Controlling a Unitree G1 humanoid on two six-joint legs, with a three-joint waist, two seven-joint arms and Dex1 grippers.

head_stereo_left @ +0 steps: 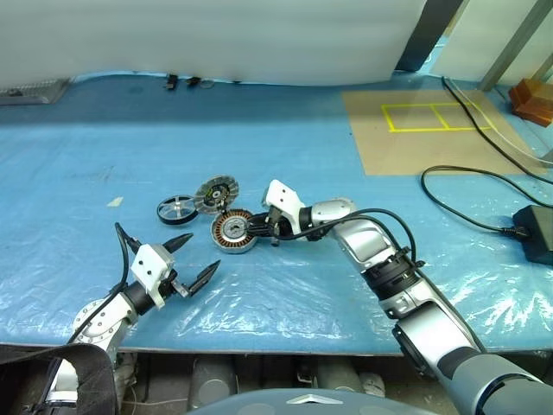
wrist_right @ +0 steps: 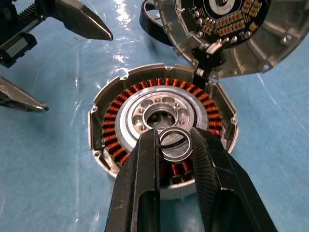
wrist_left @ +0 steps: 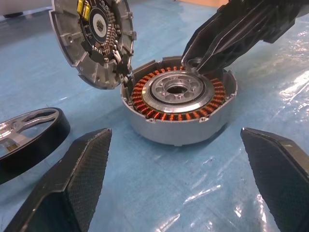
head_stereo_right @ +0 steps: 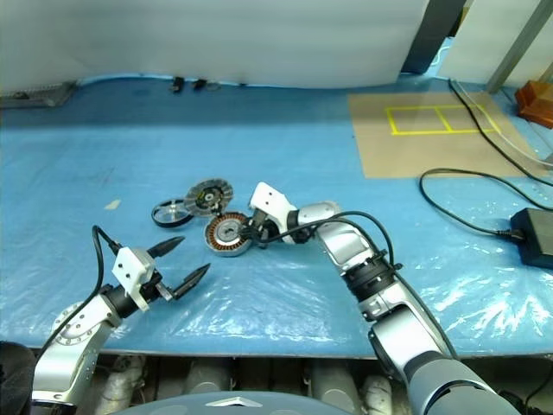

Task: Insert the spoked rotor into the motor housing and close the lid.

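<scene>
Rotor, spoked [head_stereo_left: 175, 209]: flat on blue sheet [head_stereo_left: 285, 147], w/ black rim, silver hub, just beside motor housing [head_stereo_left: 233, 232] on the side twd the L gripper, apart from both grippers. Housing sits open-top on sheet; copper windings ring visible, silver centre w/ hole. Lid [head_stereo_left: 215, 192] stands tilted at housing's far edge, touching it at a hinge-like pt w/ a short wire; circuit side faces housing, btwn rotor and housing. R gripper [wrist_right: 175, 145] over housing's rim nearest it, fingers nearly closed, pinching a small metal ring [wrist_right: 174, 144] above the windings. L gripper [head_stereo_left: 192, 262] near housing on robot's side, level, fingers spread wide, holding nothing. Black cable [head_stereo_left: 467, 207] lies well apart from housing, past R arm.
</scene>
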